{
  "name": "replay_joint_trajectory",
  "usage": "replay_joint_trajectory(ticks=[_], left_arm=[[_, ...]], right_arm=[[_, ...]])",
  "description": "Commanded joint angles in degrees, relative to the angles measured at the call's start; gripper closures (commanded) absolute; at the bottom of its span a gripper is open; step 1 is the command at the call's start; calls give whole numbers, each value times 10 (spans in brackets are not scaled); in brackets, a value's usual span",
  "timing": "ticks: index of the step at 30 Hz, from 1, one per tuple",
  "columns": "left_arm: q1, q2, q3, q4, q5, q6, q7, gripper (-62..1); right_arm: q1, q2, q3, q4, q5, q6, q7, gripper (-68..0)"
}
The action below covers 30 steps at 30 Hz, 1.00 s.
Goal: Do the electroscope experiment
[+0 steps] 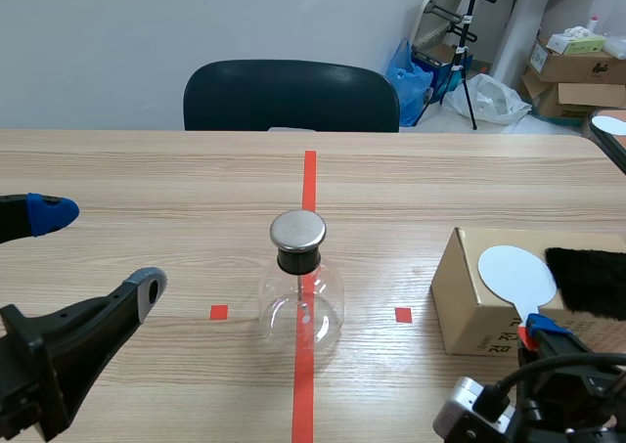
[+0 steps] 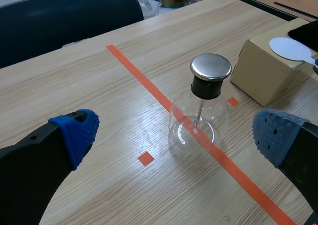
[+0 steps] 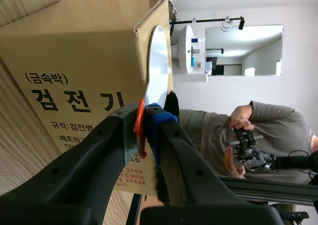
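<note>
- Over on the left, the left tool hangs wide open above the tabletop, holding nothing.
- At centre, the flask stands upright on the red tape line, well apart from both tools.
- On the right, the paddle lies on the box beside the fur. The right tool is clamped on its handle.
- This looks like the pickup step. Next, I'd guess, it needs lifting and rubbing on the fur.

We see two black arms with thick black fingers. The left gripper has soft blue pads full of little dots, and the right gripper has a blue pad too. On the right arm, black cables loop over a shiny grey part.
</note>
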Motion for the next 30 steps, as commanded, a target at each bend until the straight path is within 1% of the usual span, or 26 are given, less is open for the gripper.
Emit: replay_joint_trajectory(ticks=[1, 25, 30], left_arm=[[-2, 3, 4, 10, -4, 3, -4, -623], [-2, 3, 4, 10, -4, 3, -2, -623], [-2, 3, 4, 10, -4, 3, 9, -623]], right_arm=[[2, 7, 4, 9, 0, -31, -2, -9], [2, 6, 4, 9, 0, -31, -2, -9], [2, 6, 4, 9, 0, -31, -2, -9]])
